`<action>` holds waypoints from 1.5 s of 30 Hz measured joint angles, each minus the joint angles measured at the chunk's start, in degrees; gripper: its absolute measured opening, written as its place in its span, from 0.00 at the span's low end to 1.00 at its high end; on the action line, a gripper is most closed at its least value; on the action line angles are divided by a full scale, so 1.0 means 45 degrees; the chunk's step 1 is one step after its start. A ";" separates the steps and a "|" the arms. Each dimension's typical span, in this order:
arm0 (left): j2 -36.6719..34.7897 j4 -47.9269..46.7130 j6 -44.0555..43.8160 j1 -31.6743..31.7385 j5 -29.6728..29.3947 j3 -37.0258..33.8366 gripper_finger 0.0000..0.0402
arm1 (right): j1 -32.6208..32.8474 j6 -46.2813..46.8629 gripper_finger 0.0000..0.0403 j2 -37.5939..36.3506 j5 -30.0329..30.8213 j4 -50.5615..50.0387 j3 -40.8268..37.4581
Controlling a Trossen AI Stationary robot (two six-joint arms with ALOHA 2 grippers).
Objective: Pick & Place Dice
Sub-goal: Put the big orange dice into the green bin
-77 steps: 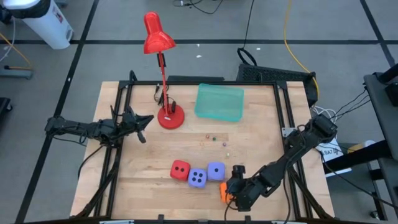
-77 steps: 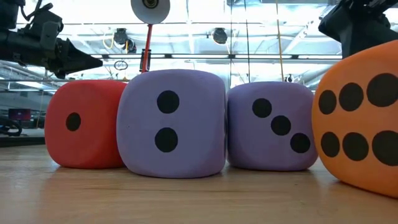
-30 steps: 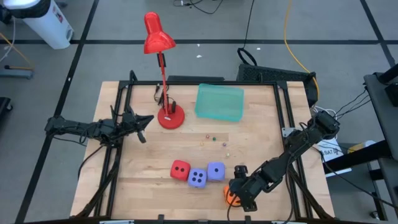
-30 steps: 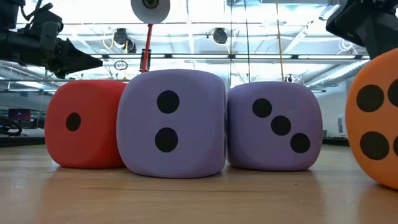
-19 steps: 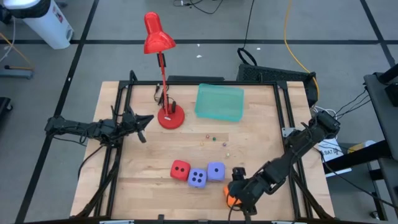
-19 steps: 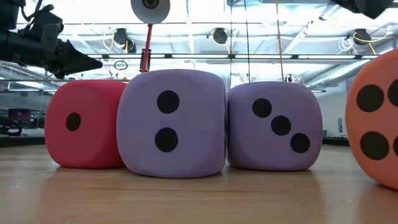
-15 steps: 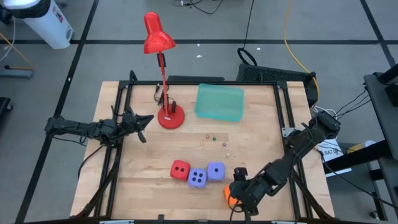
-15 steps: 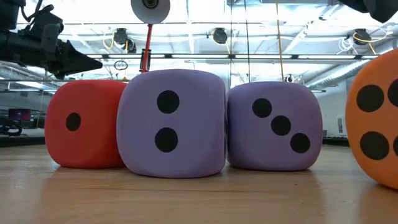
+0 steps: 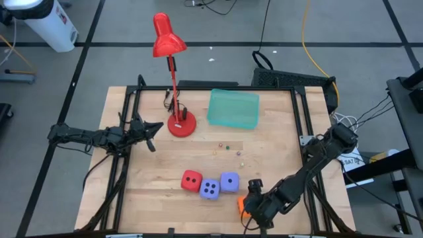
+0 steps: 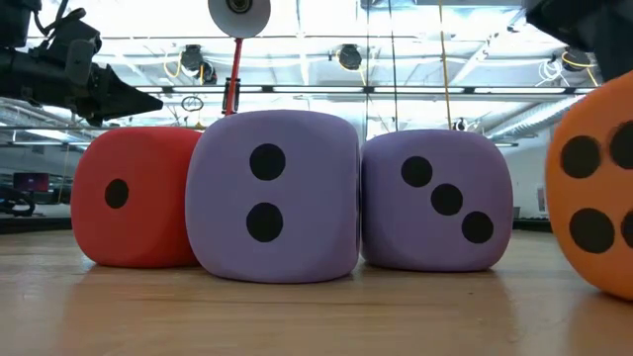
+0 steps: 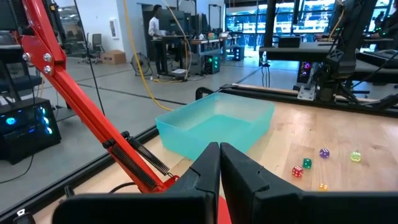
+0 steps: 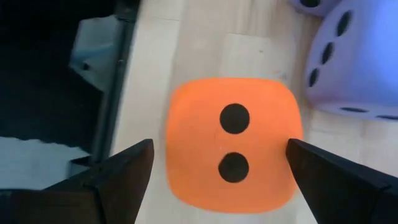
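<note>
— Where is your right gripper (image 12: 214,168)?

— Low in the overhead frame, right of centre, above the orange die (image 12: 231,144) at the table's (image 9: 277,149) near edge. Its fingers are spread wide, one on each side of the die, neither touching it.

— And the other dice?

— You have three in a row just left of the orange one: the red die (image 9: 191,180), then a purple die (image 9: 209,190), then the second purple die (image 9: 229,181), each touching the next. The orange die sits slightly apart from them.

— Your left gripper (image 9: 151,129)?

— At the left edge, mid-height in the overhead frame, beside the red lamp's base (image 9: 181,124), fingers pressed together and holding nothing. The teal bin (image 9: 233,109) lies upper centre.
</note>
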 joint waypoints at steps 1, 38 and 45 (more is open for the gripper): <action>0.0000 0.0001 0.0005 0.0000 0.0000 0.0000 0.05 | 0.0000 -0.0028 0.89 0.0049 0.0165 -0.0019 0.0000; 0.0000 -0.0330 0.0092 -0.0005 -0.0005 -0.0005 0.05 | -0.0364 -0.7837 0.89 0.0094 0.0080 -0.1202 0.0865; 0.0000 -0.0472 0.0058 0.0000 -0.0002 -0.0005 0.05 | -0.0855 -0.8000 0.89 0.0094 -0.1215 -0.0781 0.0865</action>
